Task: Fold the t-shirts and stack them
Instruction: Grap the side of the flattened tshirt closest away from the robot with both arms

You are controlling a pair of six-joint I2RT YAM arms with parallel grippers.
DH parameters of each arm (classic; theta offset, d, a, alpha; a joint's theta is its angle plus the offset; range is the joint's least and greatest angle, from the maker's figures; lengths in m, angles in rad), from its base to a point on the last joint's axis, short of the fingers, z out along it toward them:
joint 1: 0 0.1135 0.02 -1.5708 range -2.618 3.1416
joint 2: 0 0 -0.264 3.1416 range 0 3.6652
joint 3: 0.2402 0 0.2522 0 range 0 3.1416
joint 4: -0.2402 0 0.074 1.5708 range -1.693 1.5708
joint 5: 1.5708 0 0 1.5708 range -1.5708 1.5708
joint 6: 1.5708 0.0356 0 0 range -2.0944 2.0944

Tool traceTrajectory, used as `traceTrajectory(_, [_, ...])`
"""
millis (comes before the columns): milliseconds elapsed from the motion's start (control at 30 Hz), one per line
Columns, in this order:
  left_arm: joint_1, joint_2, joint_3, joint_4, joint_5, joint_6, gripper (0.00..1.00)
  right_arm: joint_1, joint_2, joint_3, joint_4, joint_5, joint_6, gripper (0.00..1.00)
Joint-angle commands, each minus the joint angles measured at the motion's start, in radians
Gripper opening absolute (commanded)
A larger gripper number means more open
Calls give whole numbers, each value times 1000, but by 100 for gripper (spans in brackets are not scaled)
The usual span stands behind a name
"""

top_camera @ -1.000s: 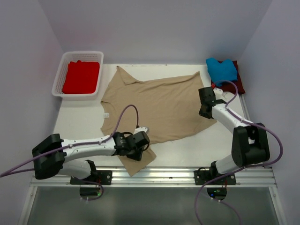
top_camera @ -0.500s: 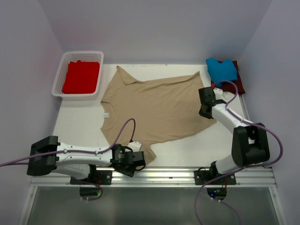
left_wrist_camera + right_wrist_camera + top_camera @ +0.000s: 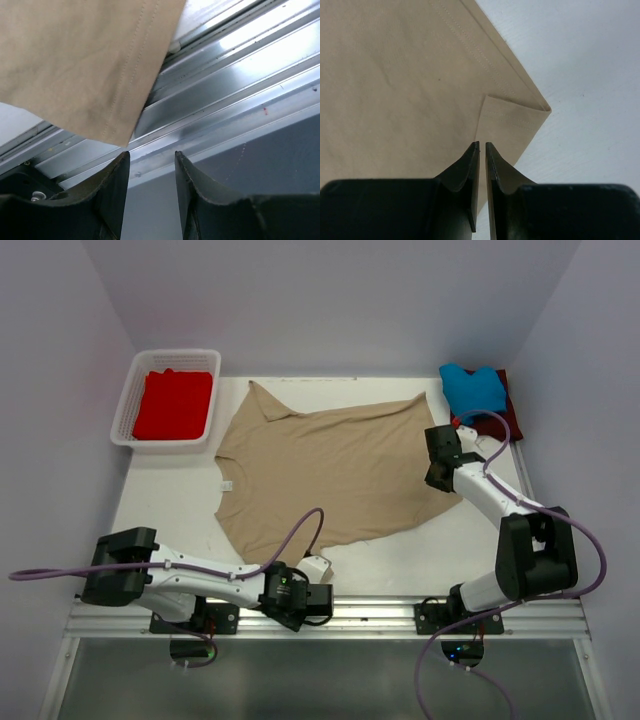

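Tan t-shirt (image 3: 330, 465) spread flat mid-table, long axis running left to right; the left gripper (image 3: 150, 160), jaws half parted and empty, hangs over the near rail (image 3: 225, 100) just beyond its near corner, while the right gripper (image 3: 481, 145), all but closed, stands at its right corner.

White table (image 3: 170, 495): tan t-shirt (image 3: 330, 465) spread centre, basket (image 3: 125, 410) far-left, maroon t-shirt (image 3: 513, 405) far-right.

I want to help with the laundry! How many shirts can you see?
4. A tan shirt spread out in the middle, a red shirt in the white basket far left, a blue shirt atop a maroon shirt far right. More could hide underneath.
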Motion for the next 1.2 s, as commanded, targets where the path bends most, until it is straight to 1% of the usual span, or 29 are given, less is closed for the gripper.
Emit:
traceTrajectory(0, [-29,19,25,0,-40,8,44,2,-18,3,8,30,11,14])
traceTrajectory(100, [-29,21,7,-7,-45,3,44,2,-16,3,13,28,10,14])
traceTrajectory(267, [-27,2,-7,-37,-103,-14,44,2,-16,5,15,24,8,14])
traceTrajectory(400, [-26,30,-7,-34,-135,-6,43,2,-18,8,12,24,7,14])
traceTrajectory(500, [-20,47,-24,-3,-135,9,43,2,-22,8,10,25,5,14])
traceTrajectory(667, [17,31,-104,104,-103,46,41,2,-31,5,5,33,5,13])
traceTrajectory(733, [28,31,-125,120,-91,48,40,2,-33,5,1,41,5,13])
traceTrajectory(800, [29,36,-136,138,-79,52,37,2,-36,3,-1,44,7,13])
traceTrajectory(833, [29,41,-133,140,-74,55,30,4,-36,3,-2,56,11,12])
traceTrajectory(900, [29,41,-127,137,-69,63,22,2,-39,2,-4,71,17,12])
traceTrajectory(933, [29,41,-119,123,-71,61,14,2,-41,0,-4,85,20,11])
traceTrajectory(1000, [28,36,-110,105,-80,55,4,2,-42,-3,-7,105,30,11])
traceTrajectory(1033, [28,33,-108,89,-83,52,1,2,-44,-6,-7,116,34,11])
traceTrajectory(1133, [28,21,-99,57,-92,43,0,2,-56,-20,-8,172,75,10])
traceTrajectory(1167, [26,19,-96,49,-94,40,0,1,-64,-23,-5,213,86,11])
